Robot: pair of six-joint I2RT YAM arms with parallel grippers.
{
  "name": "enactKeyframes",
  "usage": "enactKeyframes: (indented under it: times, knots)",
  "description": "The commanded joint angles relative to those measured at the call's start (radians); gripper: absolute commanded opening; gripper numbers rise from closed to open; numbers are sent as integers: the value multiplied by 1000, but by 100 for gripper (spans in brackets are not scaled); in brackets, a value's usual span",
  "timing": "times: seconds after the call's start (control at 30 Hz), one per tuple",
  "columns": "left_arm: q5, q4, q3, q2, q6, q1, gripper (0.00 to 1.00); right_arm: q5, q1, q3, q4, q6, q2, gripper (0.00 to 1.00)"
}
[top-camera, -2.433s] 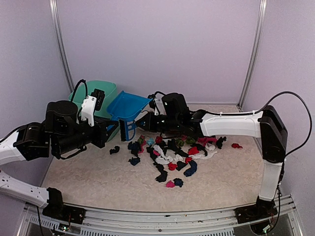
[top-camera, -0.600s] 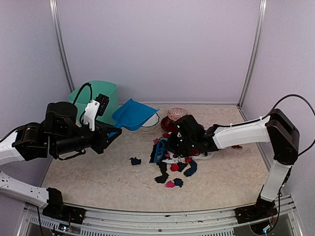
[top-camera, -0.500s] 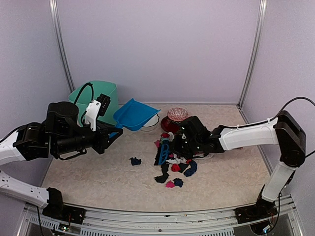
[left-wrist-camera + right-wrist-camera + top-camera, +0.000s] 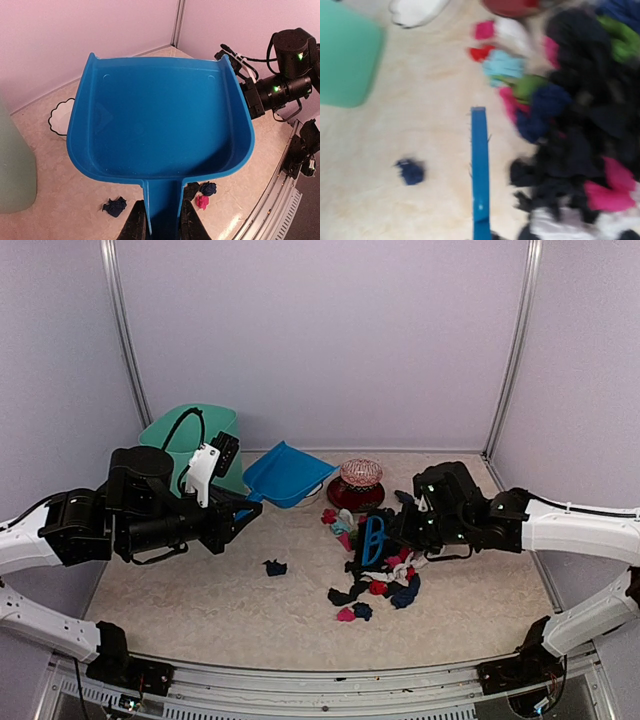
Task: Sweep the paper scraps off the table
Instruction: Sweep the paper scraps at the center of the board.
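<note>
Desk: a wide beige desk point(image 4: 200, 605) with a pale marbled, speckled pattern. A metal front rail point(image 4: 330, 677) runs along its near edge.
Room: plain lilac walls close three sides. A metal post point(image 4: 121, 340) stands in the back left corner and another in the back right.
Task's thing: crumpled paper scraps point(image 4: 385, 575), mostly black with pink, red, white, blue and green, are heaped right of the desk's centre. One dark blue stray scrap point(image 4: 274, 567) lies well apart, left of the heap.
Left arm: the left fingers point(image 4: 136, 226) are clamped on the handle of a blue plastic dustpan point(image 4: 160, 120), held above the desk's back left part.
Right arm: the right fingers point(image 4: 397, 533) are closed on a small blue hand brush point(image 4: 372, 540) at the heap's left edge. Whether it touches the desk cannot be told, as the wrist view is blurred.
Back of desk: a mint-green plastic bin point(image 4: 185, 435) stands in the left rear corner. A red bowl point(image 4: 350, 495) holds a pinkish netted ball. A white scalloped dish point(image 4: 61, 116) sits near the back wall.
</note>
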Motion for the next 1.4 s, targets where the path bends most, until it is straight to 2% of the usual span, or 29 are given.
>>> enactKeyframes:
  times: [0.0,0.33,0.53,0.93,1.13,1.37]
  knots:
    - [15,46,27,9,15,6,0,-96,5,79,15,-81,4,0]
    - [5,39,29,12,-6,8,0,-254,100,313,206,-192,312,0]
    - [-13,14,38,6,-18,8,0,-337,124,392,327,-182,487,0]
    - [-74,31,31,-12,-29,17,0,-416,131,601,364,-148,801,0]
    - [-77,20,28,-19,-37,17,0,-332,120,588,274,-156,837,0]
    - [-77,25,27,-12,-25,17,0,-271,78,385,257,-157,703,0]
